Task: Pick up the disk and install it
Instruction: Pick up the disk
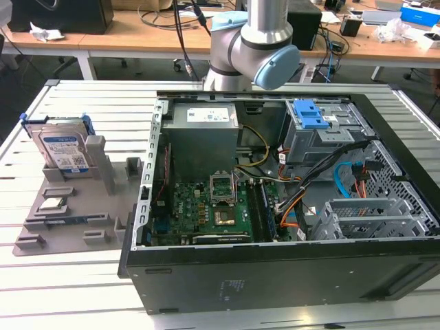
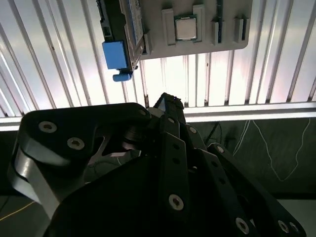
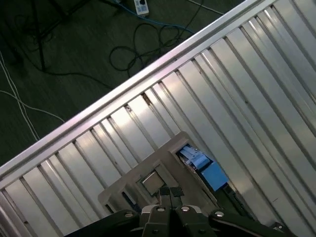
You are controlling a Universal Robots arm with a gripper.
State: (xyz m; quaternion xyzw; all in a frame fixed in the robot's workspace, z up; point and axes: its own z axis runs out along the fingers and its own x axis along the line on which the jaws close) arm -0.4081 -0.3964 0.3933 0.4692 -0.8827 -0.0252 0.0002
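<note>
Exterior view: the disk (image 1: pixel 63 150) stands upright in a grey holder (image 1: pixel 75 225) on the slatted desk (image 1: pixel 69 289), at the exterior view's left of an open computer case (image 1: pixel 275 282). Second wrist view: the disk (image 2: pixel 114 54) (edge-on) sits apart from the claw (image 2: pixel 168 101). First wrist view: claw (image 3: pixel 170 191) pinched narrow, empty.

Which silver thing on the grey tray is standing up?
The disk with the blue frame stands on edge; the small square chip lies flat.
</note>
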